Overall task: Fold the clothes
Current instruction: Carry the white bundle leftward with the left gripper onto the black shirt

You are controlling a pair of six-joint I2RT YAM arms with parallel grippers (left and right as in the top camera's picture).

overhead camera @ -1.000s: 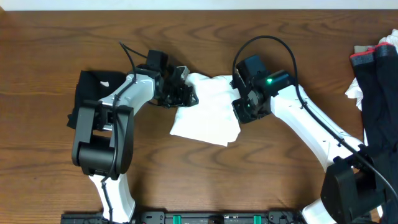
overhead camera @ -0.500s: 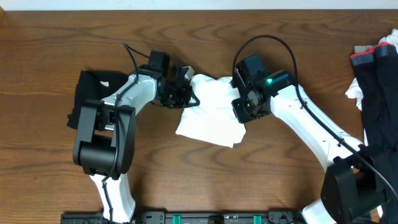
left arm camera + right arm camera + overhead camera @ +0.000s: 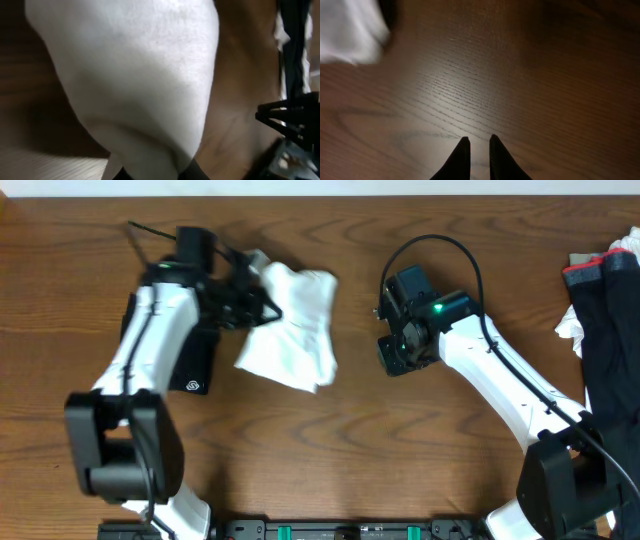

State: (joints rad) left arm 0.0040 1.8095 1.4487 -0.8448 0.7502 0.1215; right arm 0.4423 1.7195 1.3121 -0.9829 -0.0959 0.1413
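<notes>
The folded white T-shirt (image 3: 290, 330) hangs bunched and partly lifted at the left centre of the table. My left gripper (image 3: 255, 305) is shut on its left edge. The left wrist view is filled by the white cloth (image 3: 140, 75), pinched between the dark fingers at the bottom of the frame (image 3: 152, 172); its print is hidden. My right gripper (image 3: 392, 358) stands apart to the right of the shirt over bare wood. Its fingertips (image 3: 479, 140) are almost together with nothing between them, and a corner of the white shirt (image 3: 347, 30) shows at the upper left.
A black garment (image 3: 195, 360) lies flat under my left arm. A pile of dark, red-trimmed and white clothes (image 3: 610, 310) sits at the right table edge. The brown wooden table (image 3: 420, 450) runs bare across the front.
My left gripper closed on the shirt's edge and pulled it left and up, away from the right gripper. The right gripper no longer touches the cloth and has barely moved.
</notes>
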